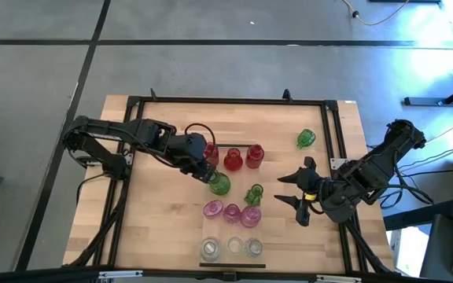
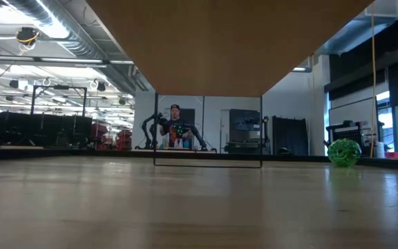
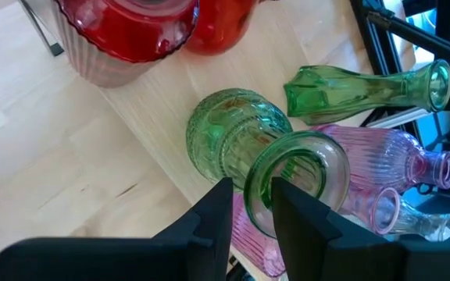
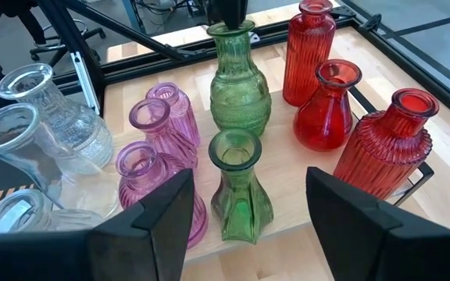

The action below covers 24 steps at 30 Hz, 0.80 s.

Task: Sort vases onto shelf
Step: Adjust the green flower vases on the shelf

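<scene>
On the pale shelf (image 1: 203, 228) stand three red vases (image 1: 233, 159), three pink ones (image 1: 232, 212) and three clear ones (image 1: 234, 247). A small green vase (image 4: 239, 187) stands between the rows. My left gripper (image 1: 212, 174) is shut on a taller green vase (image 1: 219, 184) beside the red row. A third green vase (image 1: 305, 139) lies on its side on the tabletop toward the far right, also seen in the low view (image 2: 343, 152). My right gripper (image 1: 283, 189) hangs open at the shelf's right, facing the vases and touching none. My left gripper (image 3: 248, 191) holds the taller green vase by its mouth rim (image 3: 255, 183), the glass wall pinched with one finger (image 3: 291, 207) inside the mouth and the other outside. The fingers come from above, pointing down. The vase (image 4: 239, 86) stands upright below them among the other vases.
A black frame (image 1: 333, 134) runs around the working area. The vases on the shelf stand close together, the small green one right beside the held one. Bare tabletop (image 1: 163, 220) lies left of the shelf. A person (image 2: 176, 128) shows far off in the room.
</scene>
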### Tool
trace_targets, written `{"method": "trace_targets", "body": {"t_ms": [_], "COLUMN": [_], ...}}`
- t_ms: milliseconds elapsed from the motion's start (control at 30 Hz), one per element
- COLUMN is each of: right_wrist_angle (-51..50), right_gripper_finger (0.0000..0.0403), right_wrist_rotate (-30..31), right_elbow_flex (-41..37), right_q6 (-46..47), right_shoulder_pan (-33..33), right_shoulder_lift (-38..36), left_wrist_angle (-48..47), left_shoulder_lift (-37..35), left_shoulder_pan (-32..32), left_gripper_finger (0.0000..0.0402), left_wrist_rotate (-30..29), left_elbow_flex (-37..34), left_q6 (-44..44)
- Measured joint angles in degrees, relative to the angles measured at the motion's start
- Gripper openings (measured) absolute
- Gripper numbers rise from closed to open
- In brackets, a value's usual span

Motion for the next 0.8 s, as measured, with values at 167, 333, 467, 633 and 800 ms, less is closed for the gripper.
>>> {"method": "trace_targets", "body": {"t_ms": [167,333,467,633,800], "right_wrist_angle": [0.0,0.0,0.0,0.0,0.0], "right_gripper_finger": [0.0229,0.0229,0.0229,0.0229,0.0229], "right_wrist_rotate": [0.0,0.0,0.0,0.0,-0.4], "right_elbow_flex": [0.0,0.0,0.0,0.0,0.0], "right_q6": [0.0,0.0,0.0,0.0,0.0], "right_shoulder_pan": [0.0,0.0,0.0,0.0,0.0], "right_shoulder_lift": [0.0,0.0,0.0,0.0,0.0], "left_wrist_angle": [0.0,1.5,3.5,3.5,3.4], "left_shoulder_lift": [0.0,0.0,-0.3,-0.4,-0.8], "left_shoulder_pan": [0.0,0.0,0.0,0.3,0.3], "left_gripper_finger": [0.0082,0.0082,0.0082,0.0082,0.0082], "left_wrist_rotate": [0.0,0.5,0.5,0.6,0.6], "left_elbow_flex": [0.0,0.0,0.0,0.0,0.0], "left_q6": [-0.5,-1.0,-1.0,-0.7,0.2]}}
